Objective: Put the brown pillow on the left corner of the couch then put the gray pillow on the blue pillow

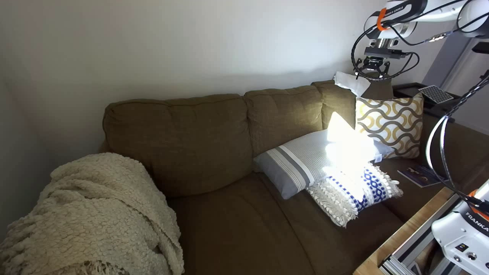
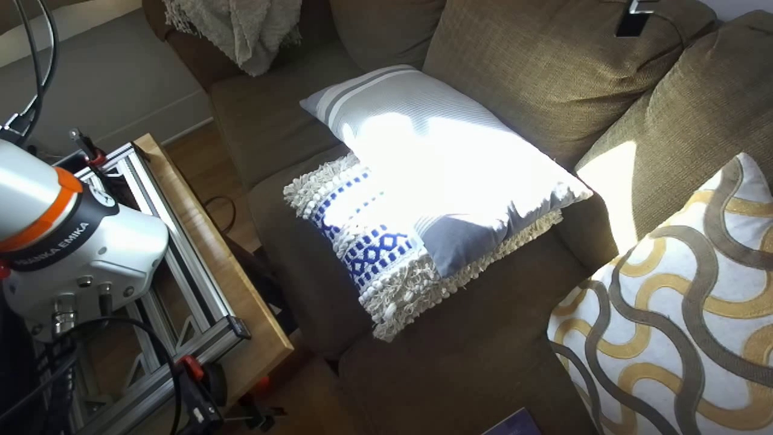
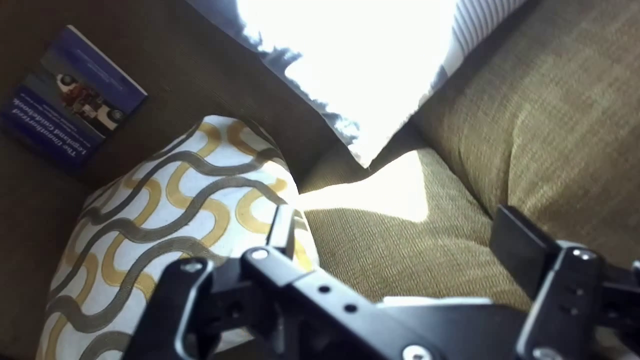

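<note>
Exterior view: arm (image 1: 437,14) stretched out over couch (image 1: 214,141), jaws pointing down, spread wide, higher than brown pillow (image 1: 389,124).

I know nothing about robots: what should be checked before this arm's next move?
1. Gripper open and empty: ok, jaws apart.
2. Gray pillow on the blue pillow: ok, partly covering it.
3. Brown pillow propped up on the couch: ok.
4. Book apart from the brown pillow: ok.
5. Gripper clear of the white cloth or paper: cannot tell; they overlap in an exterior view.
6. Gray pillow clearly visible: not ok, glare hides part.
</note>
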### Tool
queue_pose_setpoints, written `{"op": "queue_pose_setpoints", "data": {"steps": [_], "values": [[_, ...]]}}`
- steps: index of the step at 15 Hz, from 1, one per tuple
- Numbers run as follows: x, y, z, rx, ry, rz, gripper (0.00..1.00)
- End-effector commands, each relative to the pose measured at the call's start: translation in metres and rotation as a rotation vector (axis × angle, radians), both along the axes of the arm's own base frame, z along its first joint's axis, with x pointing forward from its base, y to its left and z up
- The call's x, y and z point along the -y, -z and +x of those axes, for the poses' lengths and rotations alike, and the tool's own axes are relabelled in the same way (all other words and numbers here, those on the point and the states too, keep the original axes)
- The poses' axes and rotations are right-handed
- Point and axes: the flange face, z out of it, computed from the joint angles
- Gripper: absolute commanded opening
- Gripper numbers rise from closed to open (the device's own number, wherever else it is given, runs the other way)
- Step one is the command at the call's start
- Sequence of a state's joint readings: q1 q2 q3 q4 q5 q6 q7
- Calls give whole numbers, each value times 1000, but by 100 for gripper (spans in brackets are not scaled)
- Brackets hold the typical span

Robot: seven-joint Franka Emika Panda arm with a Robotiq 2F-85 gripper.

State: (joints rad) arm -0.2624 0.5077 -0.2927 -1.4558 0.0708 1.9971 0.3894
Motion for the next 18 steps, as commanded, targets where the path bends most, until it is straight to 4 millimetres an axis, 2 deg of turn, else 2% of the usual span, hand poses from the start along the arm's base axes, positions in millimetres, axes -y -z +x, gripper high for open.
{"op": "queue_pose_setpoints", "data": {"steps": [1, 4, 7, 9, 12, 13, 15, 18], "values": [[-32, -16, -50, -127, -163, 6, 100], [-51, -28, -73, -227, -294, -44, 100], [-71, -42, -84, -264, -445, -121, 100], [-84, -51, -87, -256, -544, -171, 100], [-105, -66, -86, -116, -653, -174, 100], [-93, -60, -72, -182, -590, -174, 100], [-103, -68, -74, -142, -628, -188, 100], [-105, -69, -78, -136, -638, -189, 100]]}}
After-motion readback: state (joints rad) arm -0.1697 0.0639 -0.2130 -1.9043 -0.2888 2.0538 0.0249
